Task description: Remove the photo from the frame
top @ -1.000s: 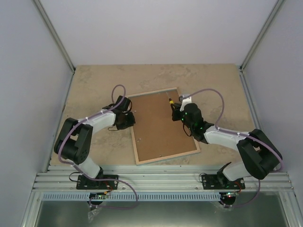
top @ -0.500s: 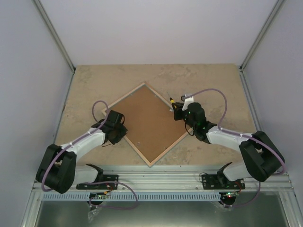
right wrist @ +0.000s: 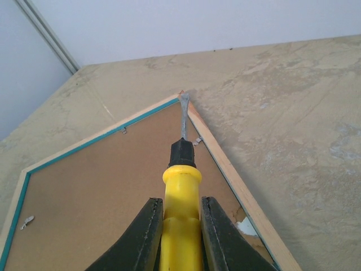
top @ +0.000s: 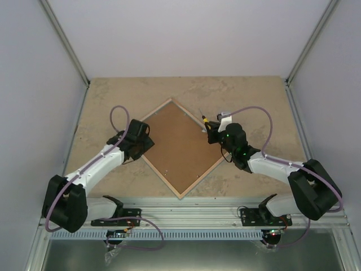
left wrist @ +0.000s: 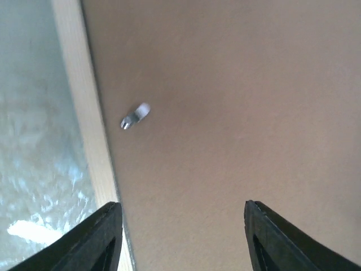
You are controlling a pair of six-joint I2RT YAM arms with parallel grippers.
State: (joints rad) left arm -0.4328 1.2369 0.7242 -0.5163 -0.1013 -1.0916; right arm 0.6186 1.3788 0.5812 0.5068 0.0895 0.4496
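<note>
**Frame swung to a diamond, left jaws now apart**

Since a second ago the frame (top: 177, 149) has turned from nearly square with the table (top: 254, 101) to standing on a corner like a diamond. The left arm has lifted off its left-hand edge and parted its fingers.

The frame lies flat, back side up, near the middle of the table. Its brown back panel (left wrist: 225, 113) covers whatever is inside, so the photo cannot be seen. A small metal tab (left wrist: 134, 117) sits on the panel just inside the pale wooden edge.

The left gripper (left wrist: 181, 234) hovers over the panel beside that edge, released and holding nothing. The right gripper (right wrist: 180, 220) is clenched on the yellow handle of a screwdriver (right wrist: 181, 186), whose blade tip is in the air to the right of the frame's far corner.
</note>
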